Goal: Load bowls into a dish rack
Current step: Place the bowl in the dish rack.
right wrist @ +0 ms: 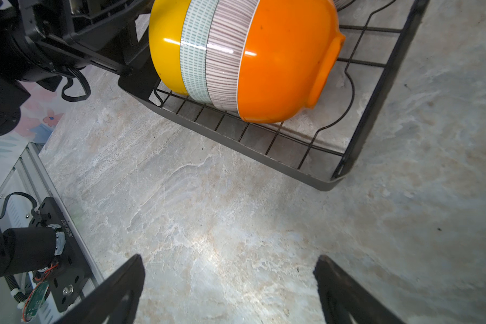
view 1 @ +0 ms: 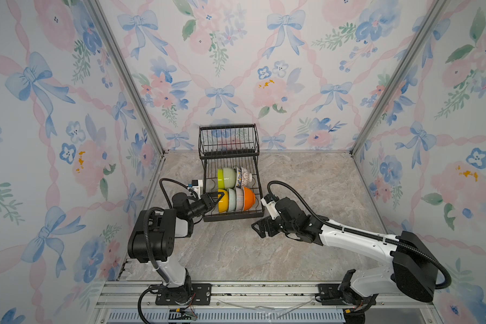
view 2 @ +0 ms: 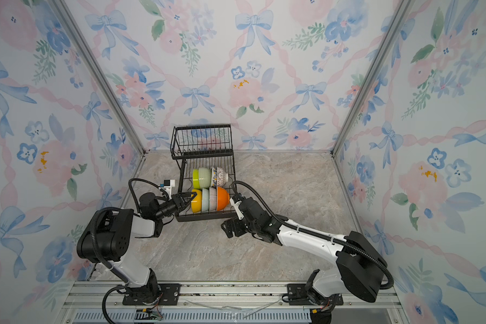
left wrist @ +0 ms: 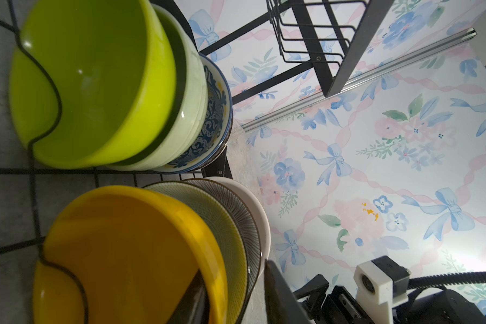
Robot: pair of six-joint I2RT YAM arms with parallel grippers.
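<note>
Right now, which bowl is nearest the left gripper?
The yellow bowl, at the left-arm end of the nearer row: the left gripper straddles its rim, one finger inside it.

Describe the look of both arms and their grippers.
Both the left arm and right arm have white tube links joined by bulky black joint housings on black base plates. A black ribbed hose loops along each. Each wrist carries a small white camera block. The left gripper and right gripper have flat black tapered fingers.
</note>
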